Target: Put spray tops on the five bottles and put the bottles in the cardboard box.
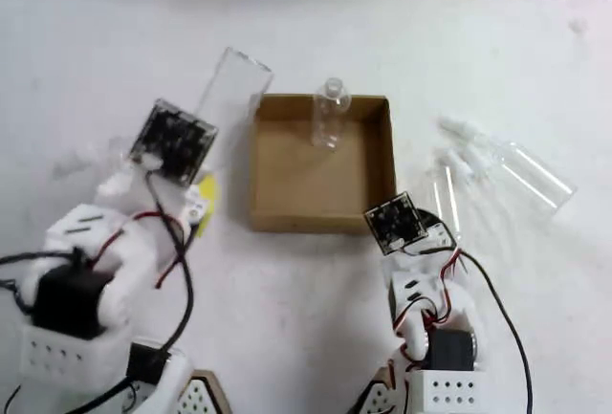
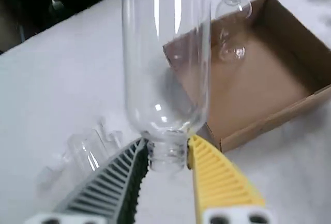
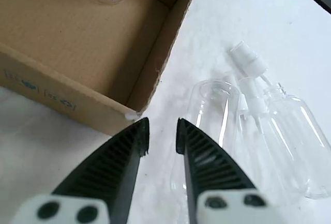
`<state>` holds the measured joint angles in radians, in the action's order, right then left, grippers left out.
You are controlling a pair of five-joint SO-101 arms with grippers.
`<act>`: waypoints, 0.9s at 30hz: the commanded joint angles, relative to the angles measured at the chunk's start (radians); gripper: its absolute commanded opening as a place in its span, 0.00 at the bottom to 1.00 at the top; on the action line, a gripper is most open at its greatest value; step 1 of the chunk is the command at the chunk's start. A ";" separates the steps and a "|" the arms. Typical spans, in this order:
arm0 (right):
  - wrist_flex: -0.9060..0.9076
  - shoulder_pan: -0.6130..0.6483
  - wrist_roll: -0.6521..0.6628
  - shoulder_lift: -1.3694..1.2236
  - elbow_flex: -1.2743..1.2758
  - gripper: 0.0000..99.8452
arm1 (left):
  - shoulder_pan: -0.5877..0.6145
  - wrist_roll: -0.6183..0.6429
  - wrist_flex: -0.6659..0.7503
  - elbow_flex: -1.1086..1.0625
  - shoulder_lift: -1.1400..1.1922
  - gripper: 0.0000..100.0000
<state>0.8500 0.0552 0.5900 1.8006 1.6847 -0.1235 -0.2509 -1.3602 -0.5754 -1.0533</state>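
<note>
Clamping bottle (image 2: 165, 69) neck (left jaws), box (image 2: 276, 116) beside

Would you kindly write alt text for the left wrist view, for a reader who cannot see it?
The left pincer grips a clear bottle by its bare neck. Behind it, the cardboard box holds a second bottle.

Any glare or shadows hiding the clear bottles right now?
High view: the loose bottles nearly vanish against the white table, while the boxed bottle stands out against the cardboard box. Left wrist view: bright reflection streaks run down the held bottle in the left gripper. Right wrist view: highlights outline the loose bottles; the box's inner wall is shaded.
</note>
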 commanded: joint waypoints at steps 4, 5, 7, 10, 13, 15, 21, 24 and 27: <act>-0.004 -0.002 -0.005 -0.001 0.006 0.08 | -0.027 -0.029 0.121 -0.140 -0.054 0.10; -0.004 -0.002 -0.005 -0.001 0.006 0.08 | -0.039 -0.028 0.141 -0.173 -0.077 0.10; -0.004 -0.002 -0.005 -0.001 0.006 0.08 | -0.071 -0.031 0.180 -0.247 -0.137 0.10; -0.007 -0.002 -0.005 0.001 0.006 0.08 | -0.125 -0.032 0.215 -0.336 -0.255 0.10; -0.047 -0.002 -0.009 0.001 0.006 0.07 | -0.151 -0.032 0.219 -0.388 -0.364 0.10; -0.110 -0.002 -0.011 0.002 -0.002 0.07 | -0.151 -0.032 0.219 -0.405 -0.406 0.10; -0.314 -0.002 -0.011 0.002 -0.101 0.07 | -0.156 -0.032 0.221 -0.410 -0.377 0.10; -0.343 -0.001 -0.044 0.002 -0.213 0.07 | -0.154 -0.032 0.270 -0.439 -0.343 0.10; -0.340 -0.001 -0.235 0.002 -0.333 0.07 | -0.156 -0.032 0.354 -0.502 -0.309 0.10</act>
<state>0.5386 0.0537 0.5086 1.8006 1.4868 -0.2708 -0.2739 -1.1162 -1.0326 -1.4108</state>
